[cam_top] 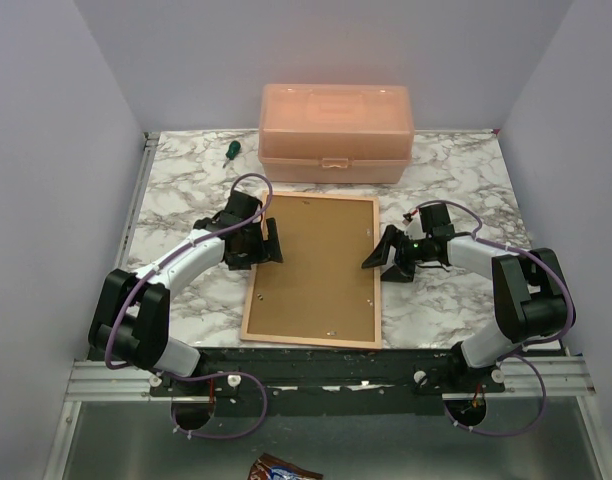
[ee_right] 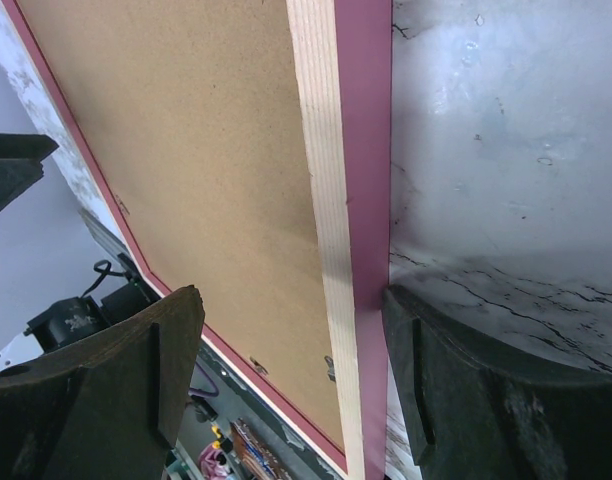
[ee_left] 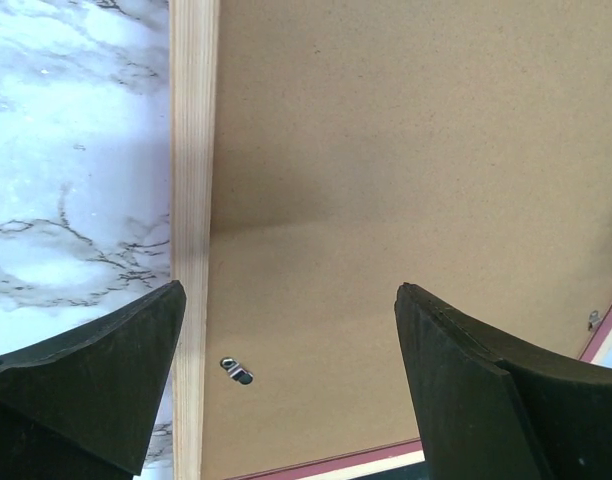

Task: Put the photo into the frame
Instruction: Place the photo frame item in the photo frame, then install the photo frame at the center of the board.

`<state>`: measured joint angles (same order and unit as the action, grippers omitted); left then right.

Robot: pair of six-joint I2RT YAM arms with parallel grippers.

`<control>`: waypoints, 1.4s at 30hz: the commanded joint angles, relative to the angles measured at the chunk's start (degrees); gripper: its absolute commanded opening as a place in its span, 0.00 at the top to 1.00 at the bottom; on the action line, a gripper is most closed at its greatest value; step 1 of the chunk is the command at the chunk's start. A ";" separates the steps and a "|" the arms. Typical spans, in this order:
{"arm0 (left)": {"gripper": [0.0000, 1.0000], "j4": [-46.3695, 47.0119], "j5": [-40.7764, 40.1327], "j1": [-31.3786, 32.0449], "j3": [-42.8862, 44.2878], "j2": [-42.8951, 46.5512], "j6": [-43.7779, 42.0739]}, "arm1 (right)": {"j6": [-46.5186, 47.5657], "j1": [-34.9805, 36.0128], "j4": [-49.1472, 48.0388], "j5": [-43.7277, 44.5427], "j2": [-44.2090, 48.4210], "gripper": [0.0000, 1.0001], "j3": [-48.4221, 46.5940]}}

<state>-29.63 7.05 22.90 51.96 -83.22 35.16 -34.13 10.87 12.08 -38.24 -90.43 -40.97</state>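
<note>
- the photo shows in no view; whether it lies under the backing board (cam_top: 316, 270) or somewhere else, i cannot tell. fastening the back without it inside would leave the task undone.
- the frame (cam_top: 311, 342) lies face down on the marble surface (cam_top: 186, 190), pale wood back up, with the board seated inside it. its rails are thin and low, so jaws closing across one could skid the whole frame or tip it and shake the board loose.
- a small metal clip (ee_left: 236, 370) sits just inside the left rail, and a descending finger could snag it.
- left jaws: spread wide and straddling the left rail, one finger over marble and the other over the board, gripping nothing.
- right jaws: also wide, straddling the right rail and holding nothing. the outer finger is just beside the pink edge, and i cannot tell whether it touches.
</note>
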 commanded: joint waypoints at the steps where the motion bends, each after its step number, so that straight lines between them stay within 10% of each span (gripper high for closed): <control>1: 0.11 -2.20 -3.40 0.26 1.21 0.35 -0.88 | 1.57 0.27 1.14 1.50 -0.27 0.21 1.05; 31: 0.21 2.53 8.65 1.47 -12.61 6.09 4.31 | 5.16 1.08 8.43 7.88 3.16 0.21 0.21; 42: 0.25 -5.48 -3.17 5.90 -11.94 7.77 6.88 | 5.75 1.08 9.29 8.53 2.46 0.21 -0.96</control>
<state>-29.65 9.37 27.38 38.96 -76.44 40.34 -29.91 11.66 19.31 -32.88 -87.57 -41.63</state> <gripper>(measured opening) 0.764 0.786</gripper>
